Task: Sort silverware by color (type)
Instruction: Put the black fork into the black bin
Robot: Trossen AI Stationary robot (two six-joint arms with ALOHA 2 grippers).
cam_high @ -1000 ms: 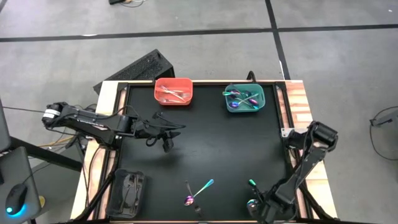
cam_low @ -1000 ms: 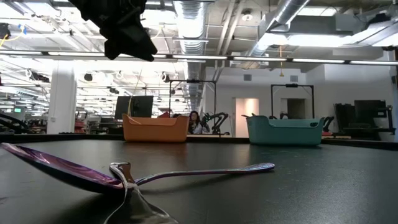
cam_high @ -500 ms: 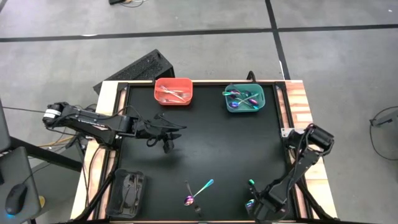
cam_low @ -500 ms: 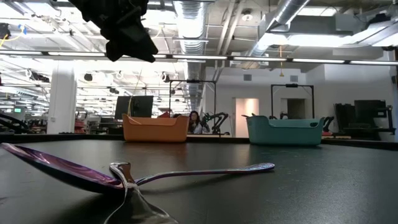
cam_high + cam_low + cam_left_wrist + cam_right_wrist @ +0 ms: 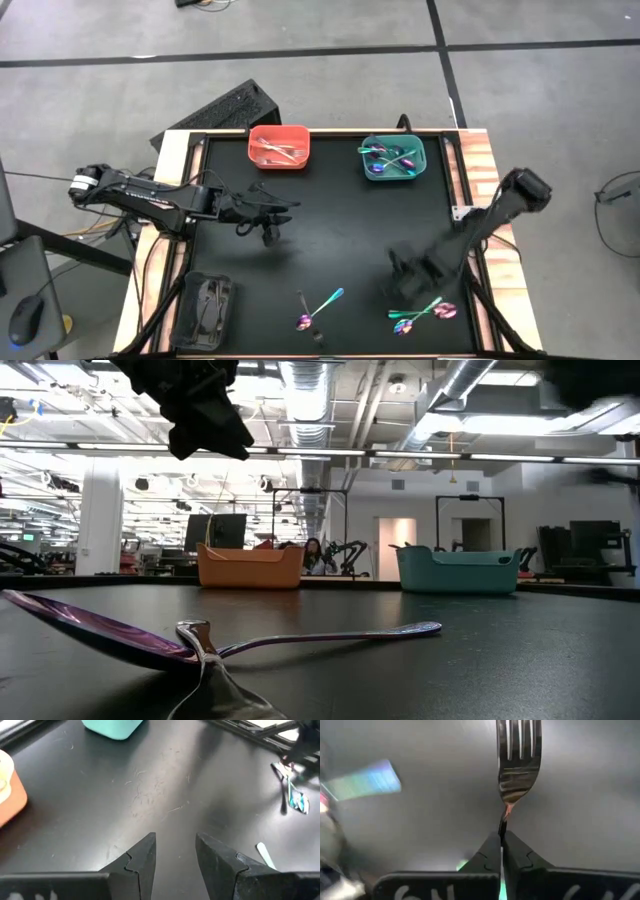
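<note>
The right end effector [image 5: 501,840] is clamping a fork [image 5: 519,760]. The left end effector [image 5: 175,855] is hovering apart and empty. Both far bins are holding pieces, while 2 clusters are lying unsorted on the counter [image 5: 330,230].

Blurred right gripper [image 5: 408,275] (fork [image 5: 519,757] tips cropped)

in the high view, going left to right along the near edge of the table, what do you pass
black bin → purple spoon with a teal handle → right claw, shut on a fork → iridescent spoons lying just beyond it.
</note>
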